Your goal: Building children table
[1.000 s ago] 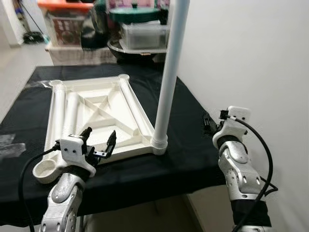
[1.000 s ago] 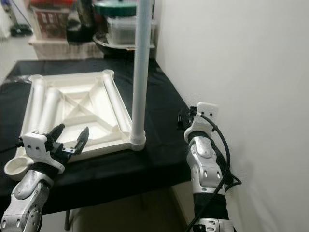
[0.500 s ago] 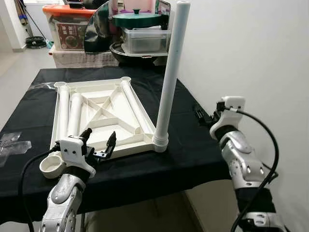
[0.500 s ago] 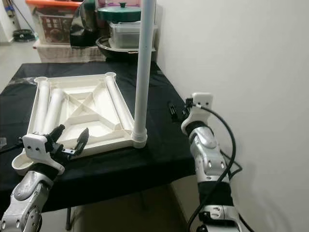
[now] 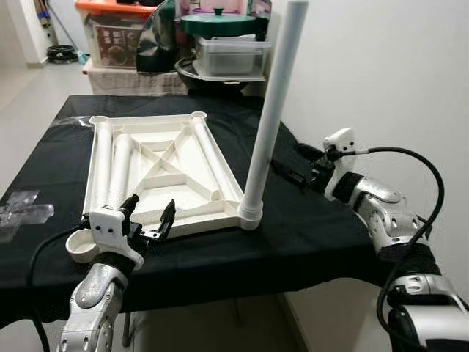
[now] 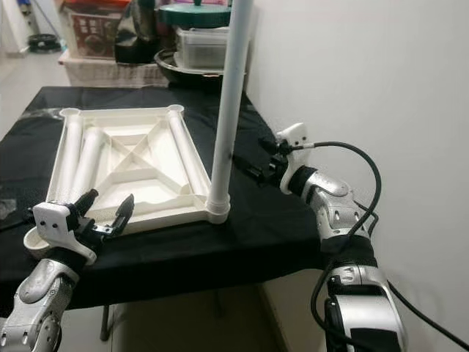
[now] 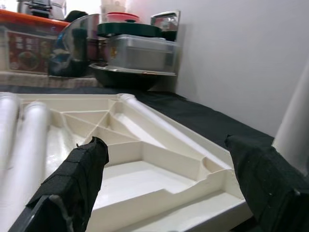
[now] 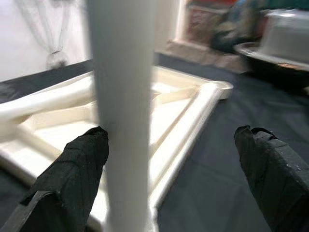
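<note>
The left gripper (image 5: 150,220) hovers open at the near edge of the upturned white tabletop (image 5: 157,172), which lies on the black-covered table (image 5: 308,235) with loose legs (image 5: 110,169) resting inside it. One leg (image 5: 272,117) stands upright in the near right corner socket. The right gripper (image 6: 249,165), fingers spread, is just beside that leg. A sideways knock could tilt or unseat it if it is only loosely seated. The right wrist view shows the leg close between the fingers (image 8: 72,174), not yet gripped, which the head views leave unclear
</note>
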Available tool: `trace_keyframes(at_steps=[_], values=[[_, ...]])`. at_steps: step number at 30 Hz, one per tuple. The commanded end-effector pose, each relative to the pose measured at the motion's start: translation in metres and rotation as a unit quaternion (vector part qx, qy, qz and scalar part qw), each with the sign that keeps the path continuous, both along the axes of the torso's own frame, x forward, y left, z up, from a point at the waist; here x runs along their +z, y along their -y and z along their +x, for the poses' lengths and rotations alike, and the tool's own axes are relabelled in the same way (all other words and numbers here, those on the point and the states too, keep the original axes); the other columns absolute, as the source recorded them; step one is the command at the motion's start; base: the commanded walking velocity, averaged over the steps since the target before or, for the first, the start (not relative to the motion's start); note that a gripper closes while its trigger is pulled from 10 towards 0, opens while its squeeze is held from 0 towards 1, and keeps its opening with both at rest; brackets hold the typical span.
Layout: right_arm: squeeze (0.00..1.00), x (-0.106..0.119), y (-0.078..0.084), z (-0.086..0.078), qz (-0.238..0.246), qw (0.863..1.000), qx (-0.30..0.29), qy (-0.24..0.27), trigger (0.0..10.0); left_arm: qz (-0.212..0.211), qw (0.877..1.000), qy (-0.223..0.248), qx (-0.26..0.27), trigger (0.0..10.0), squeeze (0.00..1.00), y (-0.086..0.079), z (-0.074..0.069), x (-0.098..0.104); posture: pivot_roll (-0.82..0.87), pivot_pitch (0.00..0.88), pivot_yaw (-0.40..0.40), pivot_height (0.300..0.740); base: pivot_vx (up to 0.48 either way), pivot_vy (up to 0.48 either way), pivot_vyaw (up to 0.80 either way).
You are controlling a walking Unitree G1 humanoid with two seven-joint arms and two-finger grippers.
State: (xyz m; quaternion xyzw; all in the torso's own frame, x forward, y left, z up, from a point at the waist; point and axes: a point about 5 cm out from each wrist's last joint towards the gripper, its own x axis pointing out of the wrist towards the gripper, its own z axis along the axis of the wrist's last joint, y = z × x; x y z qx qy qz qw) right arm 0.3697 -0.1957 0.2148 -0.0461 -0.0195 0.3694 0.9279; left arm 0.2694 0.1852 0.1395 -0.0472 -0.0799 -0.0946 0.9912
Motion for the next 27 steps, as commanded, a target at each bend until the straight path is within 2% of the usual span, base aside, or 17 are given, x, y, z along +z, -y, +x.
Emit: trace_keyframes(at_steps=[1,5,12,23,27], values=[[0.0,0.004,0.0,0.0,-0.012,1.0,0.023,0.005,10.0,0.003,1.0,0.003,-0.001,10.0,0.0,-0.002,-0.002,0.001,0.07,0.0,-0.126,0.74,0.0,0.0,0.0],[0.0,-0.001,-0.003,0.002,-0.036,0.997,0.075,-0.004,10.0,0.004,1.0,0.004,0.0,10.0,0.0,-0.003,-0.001,0.001,0.08,0.0,-0.127,0.74,0.0,0.0,0.0],[0.0,-0.001,-0.008,0.005,-0.04,0.995,0.091,-0.003,10.0,0.005,1.0,0.003,0.0,10.0,0.0,-0.003,-0.001,0.001,0.08,0.0,-0.129,0.74,0.0,0.0,0.0],[0.0,-0.002,-0.032,0.019,-0.009,0.998,0.058,0.003,10.0,0.009,1.0,0.0,-0.006,10.0,0.0,0.002,0.001,-0.001,0.09,0.0,-0.134,0.74,0.0,0.0,0.0],[0.0,-0.003,-0.041,0.025,0.023,0.999,0.022,0.003,10.0,0.007,1.0,-0.001,-0.005,10.0,0.0,0.003,0.0,-0.002,0.1,0.0,-0.139,0.74,0.0,0.0,0.0]])
